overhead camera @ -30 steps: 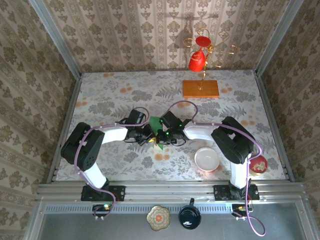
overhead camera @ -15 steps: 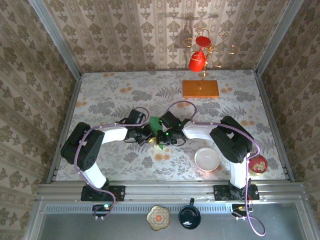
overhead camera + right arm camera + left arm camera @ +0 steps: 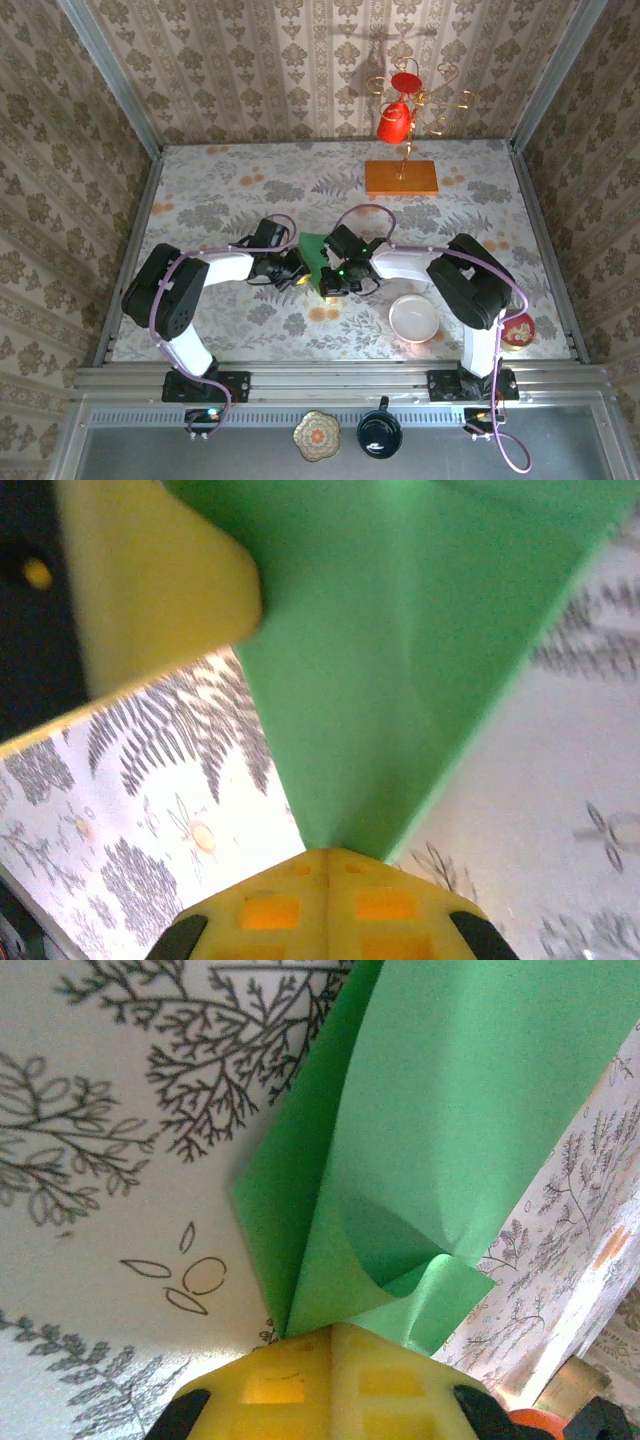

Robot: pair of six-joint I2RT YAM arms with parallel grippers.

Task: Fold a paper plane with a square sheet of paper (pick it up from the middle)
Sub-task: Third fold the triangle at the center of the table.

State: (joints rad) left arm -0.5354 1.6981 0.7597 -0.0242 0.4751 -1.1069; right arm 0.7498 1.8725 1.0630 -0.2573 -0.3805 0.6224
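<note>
At the middle of the table (image 3: 215, 195), the green paper (image 3: 450, 1110) is held creased lengthwise between both arms; the left gripper (image 3: 333, 1334) pinches one folded corner, jaws pressed together on it; the right gripper (image 3: 326, 856) likewise pinches another end.

My left gripper (image 3: 296, 271) and right gripper (image 3: 333, 281) meet nose to nose, both pinched shut, with the green paper (image 3: 313, 247) rising between their tips. A white bowl (image 3: 414, 319) sits near my right gripper's right side. The orange slab (image 3: 401, 177) lies well beyond both.
</note>
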